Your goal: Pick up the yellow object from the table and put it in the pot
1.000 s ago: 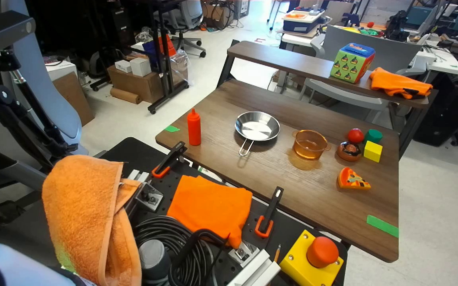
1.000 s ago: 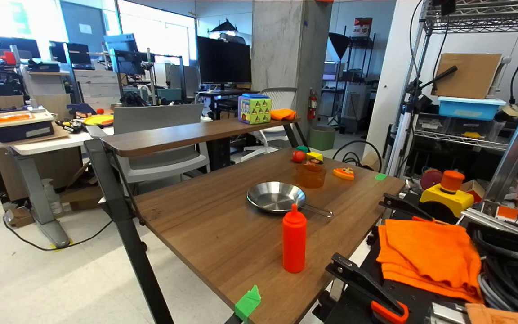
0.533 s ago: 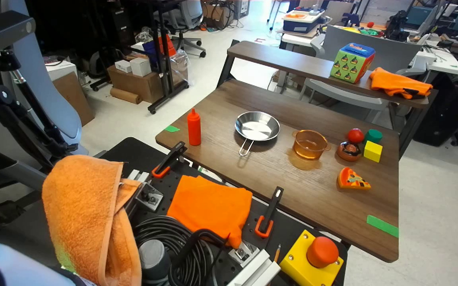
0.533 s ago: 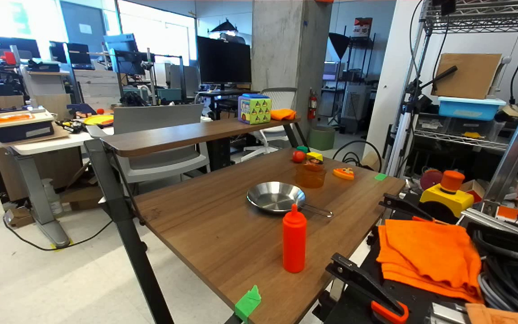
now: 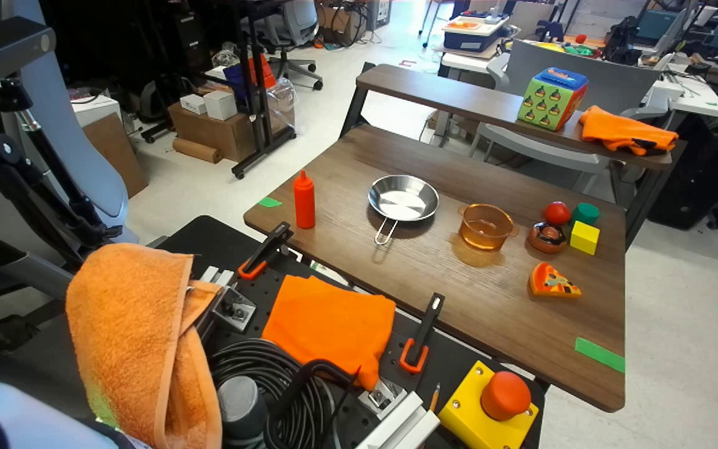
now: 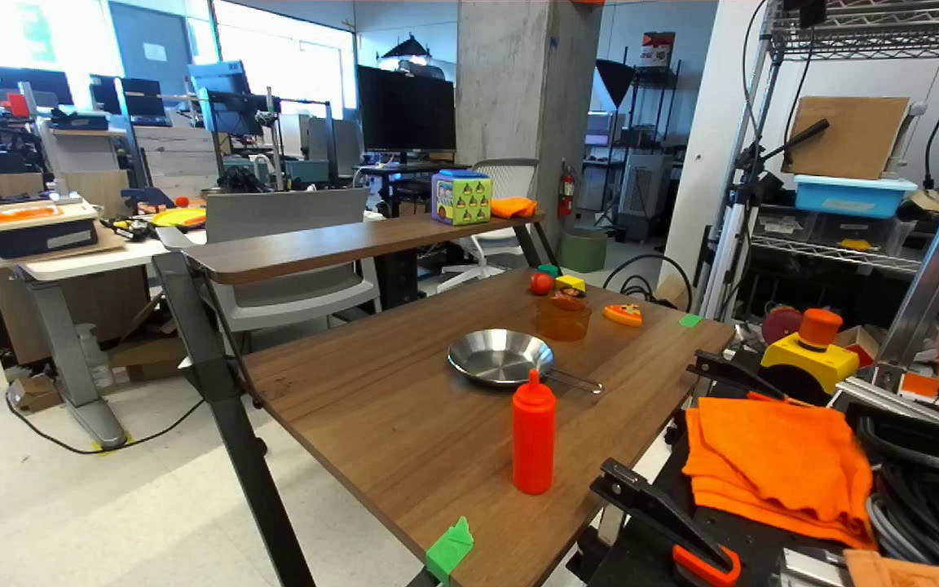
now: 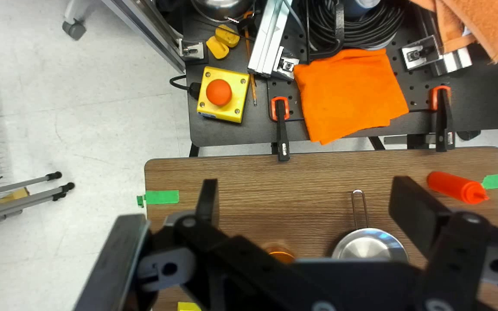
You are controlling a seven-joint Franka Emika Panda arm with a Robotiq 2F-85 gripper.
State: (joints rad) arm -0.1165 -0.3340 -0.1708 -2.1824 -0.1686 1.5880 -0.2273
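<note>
My end effector stands wide, holding nothing. In an exterior view the yellow block sits at frame right: likely light and stiff, so I'd pinch 2 opposite faces. A brown toy just left and green cylinder above could crowd me; the pot lies farther left.

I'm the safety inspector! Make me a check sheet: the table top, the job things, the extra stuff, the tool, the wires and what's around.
Surface: brown table, green tape at both ends.
Job's things: yellow block standing on the table, outside the amber pot.
Clutter: silver pan, upright red bottle, toy pizza slice, round red thing, green cylinder, round brown thing.
Tool: open, nothing held.
Cables: black coil on the black bench.
Surroundings: toy box and orange cloth on the raised shelf, gray chair beyond; yellow box with red button on the bench.
</note>
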